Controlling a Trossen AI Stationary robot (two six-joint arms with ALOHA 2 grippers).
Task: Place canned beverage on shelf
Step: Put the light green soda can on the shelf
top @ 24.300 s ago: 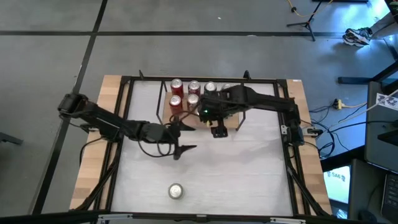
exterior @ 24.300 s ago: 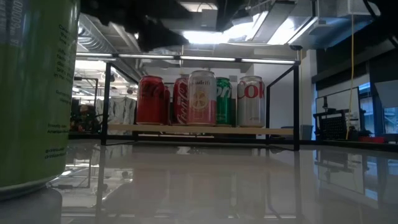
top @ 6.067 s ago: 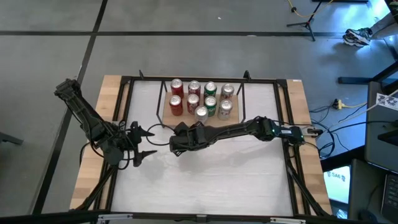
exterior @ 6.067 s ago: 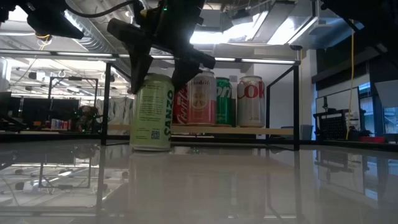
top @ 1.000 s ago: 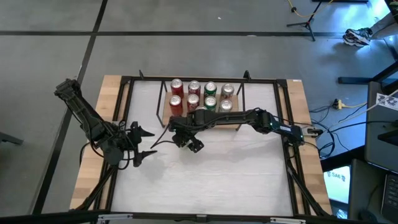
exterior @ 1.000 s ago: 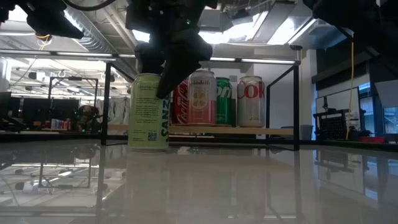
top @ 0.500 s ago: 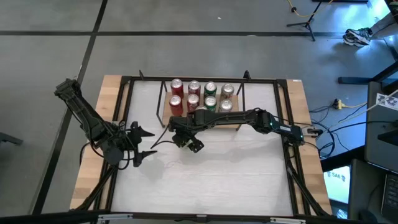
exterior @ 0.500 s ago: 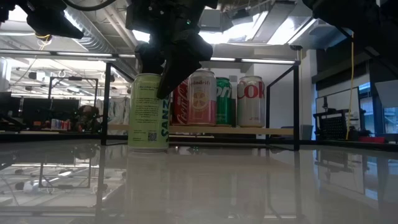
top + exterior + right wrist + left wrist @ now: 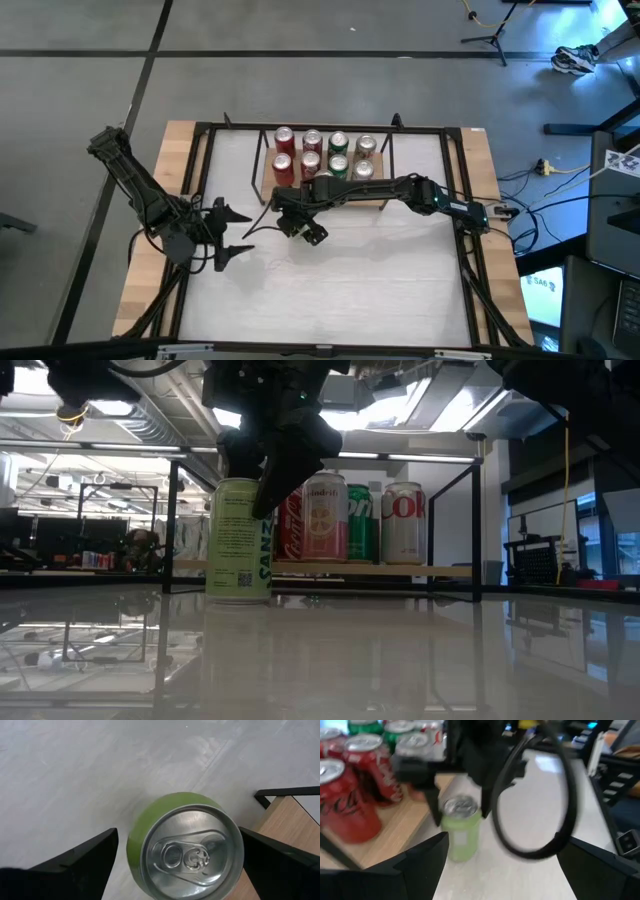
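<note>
Directly below the spread, empty right pincer the upright green aluminium can stands on the white counter, just beside the low light-wood shelf.

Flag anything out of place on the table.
The green can stands upright on the table just off the shelf, not on its board with the other cans. The right gripper straddles it, open.

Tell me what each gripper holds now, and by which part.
Left gripper: nothing. The right gripper has its jaws astride the green can at its upper part, but they are open and do not clamp it.
</note>
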